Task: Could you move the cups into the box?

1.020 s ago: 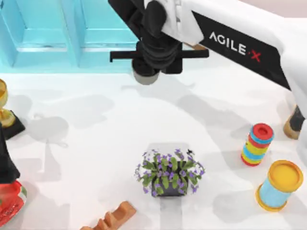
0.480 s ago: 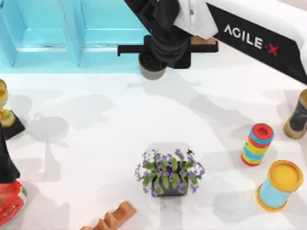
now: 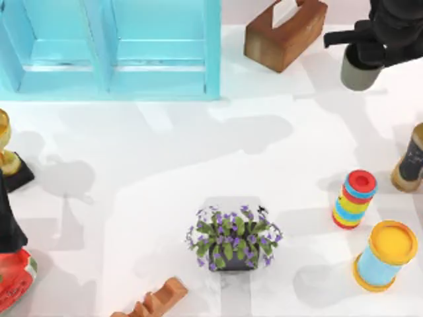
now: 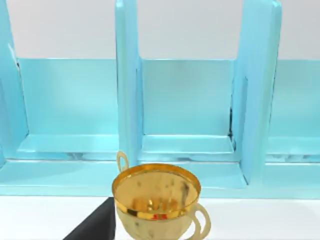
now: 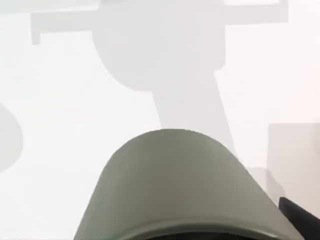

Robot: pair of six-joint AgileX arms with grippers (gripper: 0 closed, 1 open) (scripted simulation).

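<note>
One olive-grey cup (image 3: 359, 71) hangs in the right gripper (image 3: 370, 51), clamped at its rim, above the table (image 3: 165, 165) to the right of the cyan box (image 3: 213, 49) and just past the single brown tissue box (image 3: 284, 32). The box's compartments lie well left of the cup. From the right wrist, the cup's grey wall (image 5: 180, 190) fills the near view. One left arm (image 3: 8, 218) sits at the table's left edge below the box; its fingers cannot be judged. One gold trophy (image 4: 157, 202) stands before the box.
</note>
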